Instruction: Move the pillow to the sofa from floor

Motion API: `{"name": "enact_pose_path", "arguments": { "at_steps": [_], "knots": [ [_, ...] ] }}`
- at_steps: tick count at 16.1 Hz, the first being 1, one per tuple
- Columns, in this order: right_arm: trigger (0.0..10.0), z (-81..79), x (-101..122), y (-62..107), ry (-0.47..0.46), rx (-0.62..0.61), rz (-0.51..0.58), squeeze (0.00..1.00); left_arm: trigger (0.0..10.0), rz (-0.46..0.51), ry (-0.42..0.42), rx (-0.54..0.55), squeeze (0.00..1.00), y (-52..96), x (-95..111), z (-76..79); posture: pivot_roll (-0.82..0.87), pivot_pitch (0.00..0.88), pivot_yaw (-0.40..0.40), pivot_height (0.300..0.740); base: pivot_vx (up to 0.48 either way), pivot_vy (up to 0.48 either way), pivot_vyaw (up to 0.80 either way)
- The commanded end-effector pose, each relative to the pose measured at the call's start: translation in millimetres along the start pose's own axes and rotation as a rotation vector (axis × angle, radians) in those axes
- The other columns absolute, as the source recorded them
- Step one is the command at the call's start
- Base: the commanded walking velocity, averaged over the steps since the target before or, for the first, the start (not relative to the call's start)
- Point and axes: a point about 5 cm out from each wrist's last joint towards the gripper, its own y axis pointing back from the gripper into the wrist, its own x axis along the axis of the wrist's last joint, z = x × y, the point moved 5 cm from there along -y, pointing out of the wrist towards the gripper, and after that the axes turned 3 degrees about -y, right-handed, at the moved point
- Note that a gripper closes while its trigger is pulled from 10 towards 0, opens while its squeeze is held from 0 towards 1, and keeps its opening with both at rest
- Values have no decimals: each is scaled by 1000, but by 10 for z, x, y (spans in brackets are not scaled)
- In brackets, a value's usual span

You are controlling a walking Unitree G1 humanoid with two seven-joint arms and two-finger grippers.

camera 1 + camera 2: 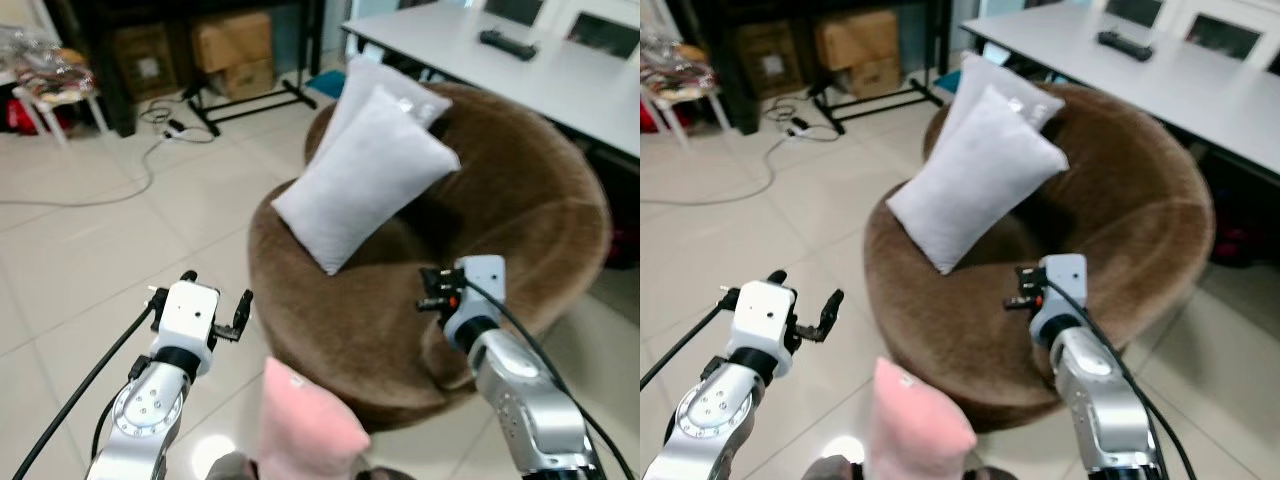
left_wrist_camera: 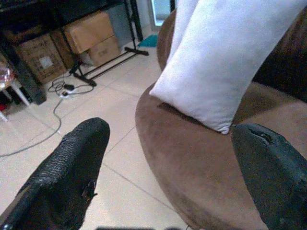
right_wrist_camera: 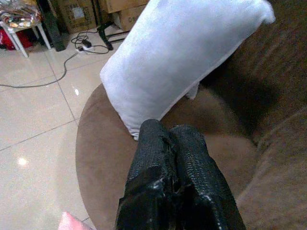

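From the head camera's left eye, a round brown sofa [image 1: 520, 250] takes up the middle of the tiled floor [image 1: 90, 270], and a white pillow [image 1: 365, 175] leans tilted on its seat against a second white cushion [image 1: 375, 90] propped at the backrest. A pink pillow [image 1: 305, 420] sits low at the near edge of the picture, between the two arms and just in front of the sofa's base (whether it rests on the floor cannot be told). The left gripper [image 1: 215, 300] hangs over the tiles beside the sofa's rim, fingers spread. The right gripper [image 1: 432, 290] hangs over the sofa seat. Behind the sofa a white tabletop [image 1: 560, 75] carries a dark remote [image 1: 508, 43]. Cardboard boxes [image 1: 235, 50], a black stand and loose cables [image 1: 160, 130] lie along the far wall, with a small white stool [image 1: 55, 100] at the far left.

The right eye gives the same layout, slightly shifted.

In the left wrist view the two black fingers [image 2: 67, 172] stand wide apart, empty, with the white pillow's corner touching the sofa seat between them and the boxes beyond.

In the right wrist view the fingers [image 3: 158, 182] are pressed together, holding nothing, pointing at the white pillow over the sofa seat; a pink corner [image 3: 72, 223] shows at the picture's edge
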Motion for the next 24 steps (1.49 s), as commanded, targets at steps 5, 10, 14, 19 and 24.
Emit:
{"name": "enact_pose_path", "arguments": {
  "at_steps": [5, 10, 14, 19, 24],
  "knots": [
    [10000, -8, 21, -42, 45, 4, 5, 0, 10000, 40, 8, 7, 376, -52, 79, -24, 90, 0, -71, 701, 0, -74, 0],
    [10000, -48, 45, -60, 43, 7, 23, 0, 10000, 64, 4, 27, 369, -68, 126, -85, 90, 0, -67, 701, 0, 0, 0],
    [10000, -108, 37, -96, 57, 32, 18, 0, 10000, 68, 29, 48, 373, -56, 121, -108, 96, 0, -75, 701, 0, 120, 0],
    [10000, -130, 21, -137, 97, 55, -2, 0, 10000, 55, 26, 70, 373, -40, 92, -136, 106, 0, -94, 701, 0, 96, 0],
    [10000, -140, -34, -128, 63, 70, -10, 0, 10000, 47, 7, 100, 365, -9, 59, -220, 108, 0, -96, 681, 0, 0, 0]
  ]
}}
